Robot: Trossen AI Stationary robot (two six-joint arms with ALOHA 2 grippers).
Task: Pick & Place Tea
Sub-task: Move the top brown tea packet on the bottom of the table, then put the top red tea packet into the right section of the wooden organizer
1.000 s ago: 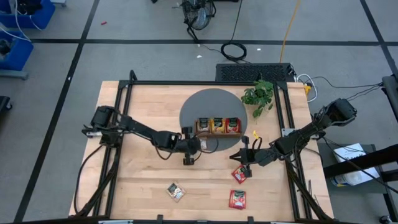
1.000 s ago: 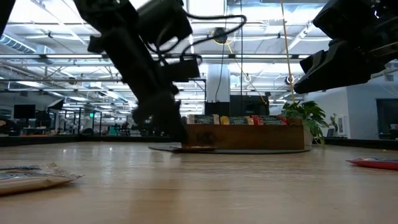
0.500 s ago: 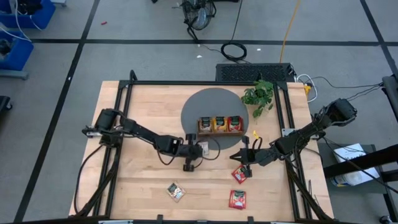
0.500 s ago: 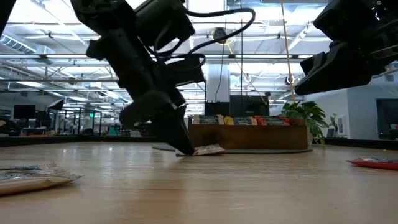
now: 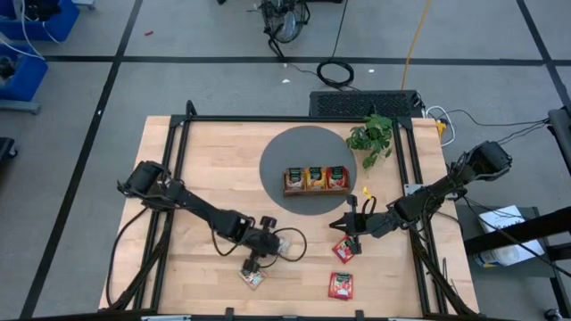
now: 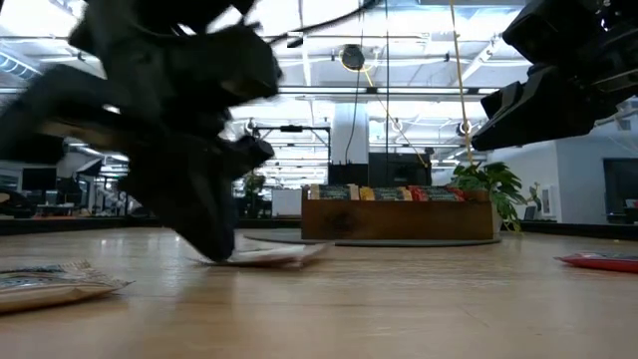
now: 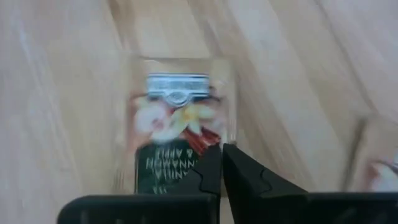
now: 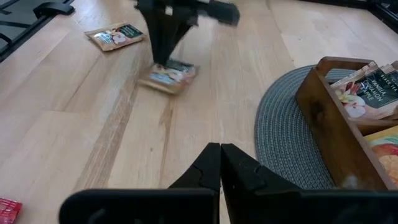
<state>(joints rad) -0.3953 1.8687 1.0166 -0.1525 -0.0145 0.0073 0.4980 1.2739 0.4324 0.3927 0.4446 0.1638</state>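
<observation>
The left gripper was moving tip-down at the near edge of a beige sachet moving along with it over the bare wood of the table, well short of the tray. Whether its fingers pinched that edge or only pushed it along could not be told. The likeliest failure was a poor hold: a thin, flat packet caught by one edge could slip out, or simply be shoved along the wood. A second beige sachet lay just beside it, toward the front edge, so a broad pass might knock it farther that way. The loose cable looping off the left wrist could also drag across either packet. The right gripper hung with fingers together above a red sachet, another red one nearer the front. It sat near the straight path to the tray, so the arms might crowd each other there. Open wood lay to the left and between the sachets and the mat; the plant stood clear at the far right.
</observation>
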